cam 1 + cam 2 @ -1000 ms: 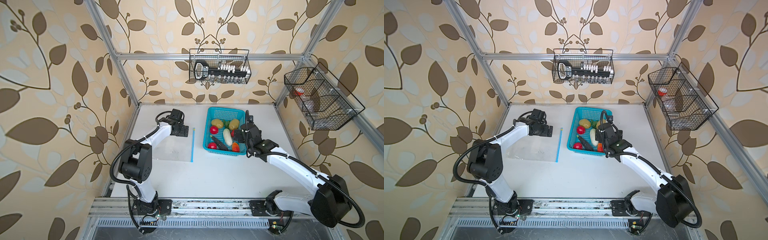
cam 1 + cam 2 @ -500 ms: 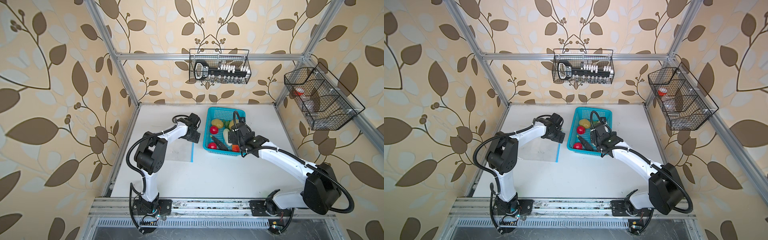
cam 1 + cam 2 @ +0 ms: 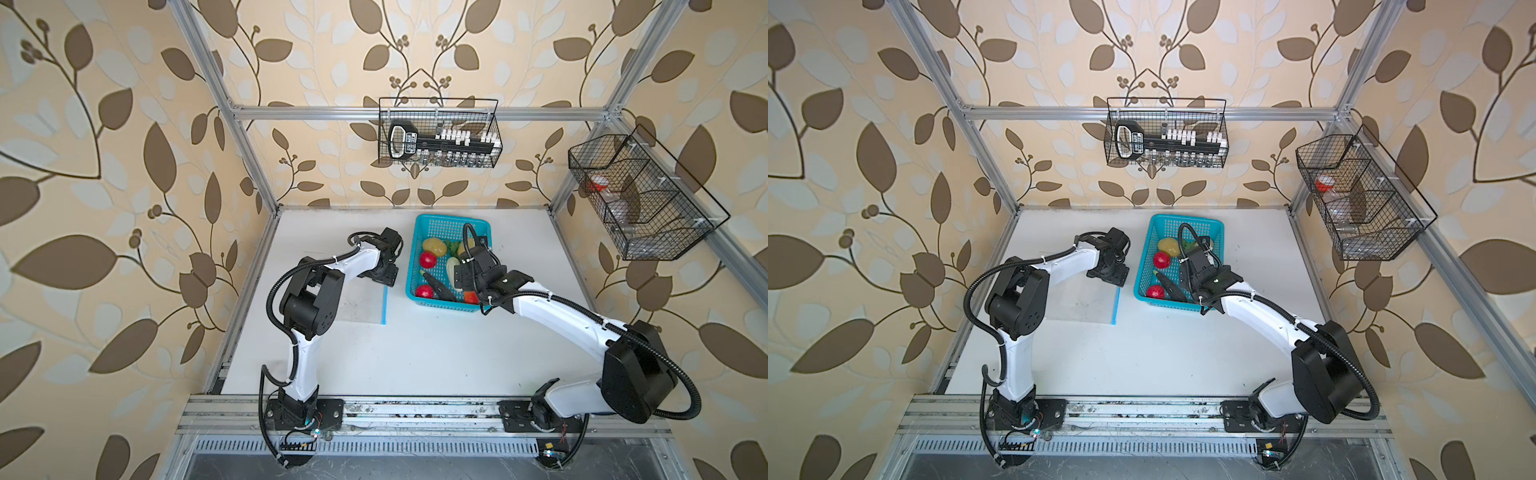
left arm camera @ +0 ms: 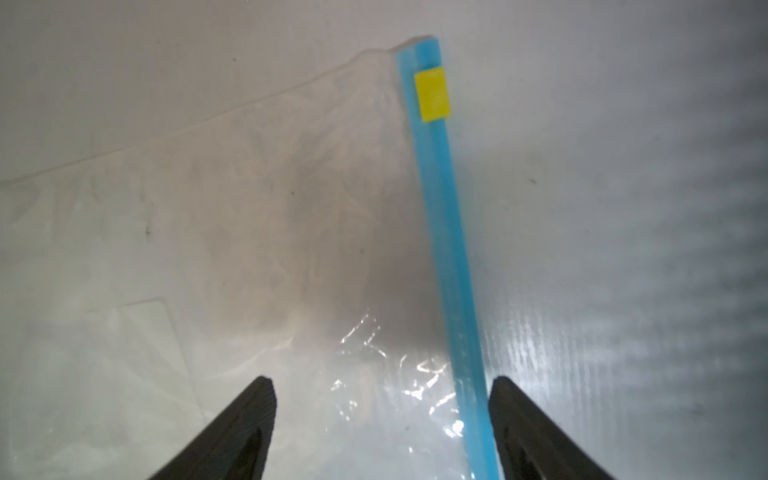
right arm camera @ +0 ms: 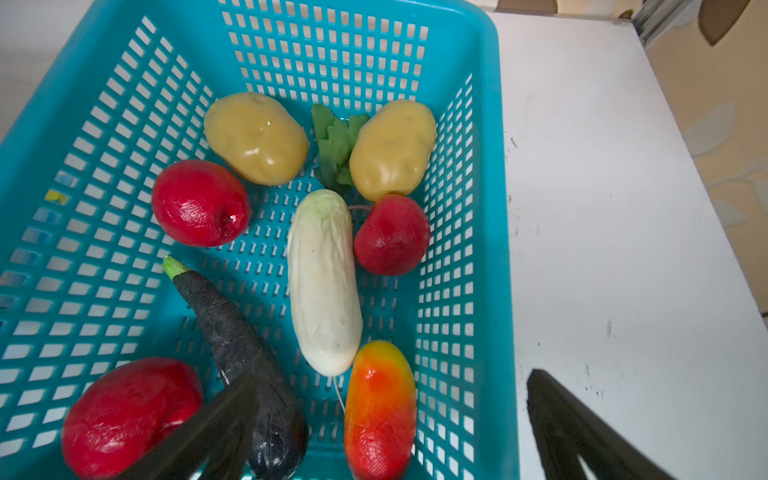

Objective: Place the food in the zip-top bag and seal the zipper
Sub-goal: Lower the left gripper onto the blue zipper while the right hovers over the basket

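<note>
Table [image 3: 415, 361] read as a clock from above, 6 at the robot bases.

- Bag [image 3: 360, 305]: flat at 9–10 o'clock, zipper [image 3: 384, 303] on its 3 o'clock edge, facing the basket.
- Slider [image 4: 432, 94]: yellow, at the strip's end nearest the left gripper.
- Left gripper [image 4: 382, 386]: at the bag's far end, jaws apart and astride the zipper, strip just beside one finger. Released; contact can't be told.
- Basket [image 3: 419, 232]: 12–1 o'clock, just beside the bag. All food lies in it.
- Right gripper [image 5: 392, 380]: over the basket's near half, jaws wide, grasping nothing.
- Inside the basket, near end: near tomato [image 3: 424, 291] at 7, eggplant [image 3: 440, 289] at 6, pepper [image 3: 471, 297] at 5.
- Middle: cucumber [image 3: 452, 268], mid tomato [image 3: 428, 260] at 9, third tomato [image 5: 392, 235] touching the cucumber.
- Far: left potato [image 3: 434, 246] at 11, right potato [image 5: 392, 147], leaf [image 5: 336, 145] between them.
</note>
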Controlling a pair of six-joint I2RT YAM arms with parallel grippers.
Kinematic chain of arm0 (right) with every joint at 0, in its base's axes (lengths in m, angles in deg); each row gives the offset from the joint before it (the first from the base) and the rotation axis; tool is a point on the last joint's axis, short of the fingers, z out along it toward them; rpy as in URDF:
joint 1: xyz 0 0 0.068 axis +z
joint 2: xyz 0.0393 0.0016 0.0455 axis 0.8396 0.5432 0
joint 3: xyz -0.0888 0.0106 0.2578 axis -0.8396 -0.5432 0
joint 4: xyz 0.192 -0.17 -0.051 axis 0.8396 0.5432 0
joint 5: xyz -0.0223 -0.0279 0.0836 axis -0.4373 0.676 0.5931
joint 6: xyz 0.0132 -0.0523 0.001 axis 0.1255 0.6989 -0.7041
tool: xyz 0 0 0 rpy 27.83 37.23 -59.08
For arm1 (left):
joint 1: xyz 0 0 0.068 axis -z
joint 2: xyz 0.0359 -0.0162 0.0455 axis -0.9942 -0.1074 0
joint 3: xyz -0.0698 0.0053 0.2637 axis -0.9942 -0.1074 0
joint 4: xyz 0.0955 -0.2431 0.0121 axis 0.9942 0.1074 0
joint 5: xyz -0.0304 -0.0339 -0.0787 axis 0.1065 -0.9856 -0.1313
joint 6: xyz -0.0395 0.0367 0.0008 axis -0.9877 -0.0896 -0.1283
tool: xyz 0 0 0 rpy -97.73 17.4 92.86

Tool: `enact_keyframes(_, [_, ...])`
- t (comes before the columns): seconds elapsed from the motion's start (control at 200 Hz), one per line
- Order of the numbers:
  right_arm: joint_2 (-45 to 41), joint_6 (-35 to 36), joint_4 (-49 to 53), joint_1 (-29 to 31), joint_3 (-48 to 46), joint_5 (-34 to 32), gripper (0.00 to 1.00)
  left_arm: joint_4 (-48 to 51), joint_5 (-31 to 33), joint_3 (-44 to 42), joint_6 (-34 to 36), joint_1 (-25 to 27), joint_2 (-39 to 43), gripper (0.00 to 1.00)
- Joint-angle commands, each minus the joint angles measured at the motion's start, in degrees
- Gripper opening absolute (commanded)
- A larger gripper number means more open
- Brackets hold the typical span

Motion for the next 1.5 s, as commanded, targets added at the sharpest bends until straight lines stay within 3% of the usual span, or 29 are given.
enact_keyframes(0.0, [1.0,-0.7,-0.3,0.2,2.0,1.1,1.0,-0.8,2.0,0.5,1.3,0.5,-0.5,0.79])
enact_keyframes(0.175, [1.4,-0.4,-0.7,0.1,2.0,1.3,1.0,-0.8,2.6,1.2,1.6,0.5,-1.7,0.74])
enact_keyframes(0.495, [2.1,-0.2,-1.1,0.1,2.0,2.0,1.0,0.0,1.1,1.9,0.3,0.8,-1.5,0.82])
enact_keyframes(0.625, [2.6,-0.4,-1.3,0.0,1.9,2.2,1.0,-0.3,2.4,1.6,0.9,1.3,-1.8,0.79])
enact_keyframes(0.905, [3.4,-0.6,-1.4,0.1,1.7,2.8,1.0,-1.7,3.2,-0.7,1.7,1.4,-1.7,0.51])
enact_keyframes(1.255, [3.9,-0.7,-1.3,0.1,1.8,2.9,1.0,-2.4,4.1,-1.1,1.6,1.4,-3.8,0.0])
enact_keyframes(1.495, [2.7,-1.0,-0.5,0.1,1.8,3.1,1.0,-1.9,4.6,-0.7,1.2,1.3,-4.3,0.0])
